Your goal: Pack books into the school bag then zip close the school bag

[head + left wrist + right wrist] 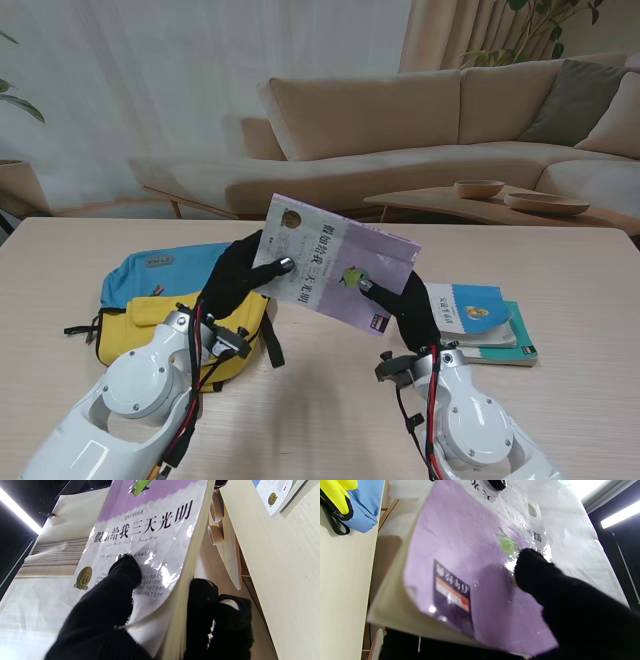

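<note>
Gripping a glossy purple-and-white paperback book [335, 262], the black-gloved left hand [237, 277] and right hand [405, 305] hold it tilted above the table. The blue-and-yellow fabric school bag [165, 285] lies left; two stacked books [485, 320] lie right.

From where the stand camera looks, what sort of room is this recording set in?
Probably a living room, or a mock-up of one: a beige fabric sofa, a low wooden coffee table and sheer white curtains stand beyond the pale wooden worktable.

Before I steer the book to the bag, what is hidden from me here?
- Bag opening and zip: stand view, behind left hand and purple book.
- Stacked books, count: stand view, partly behind right hand.
- Bag in right wrist view: cut off by the edge.
</note>
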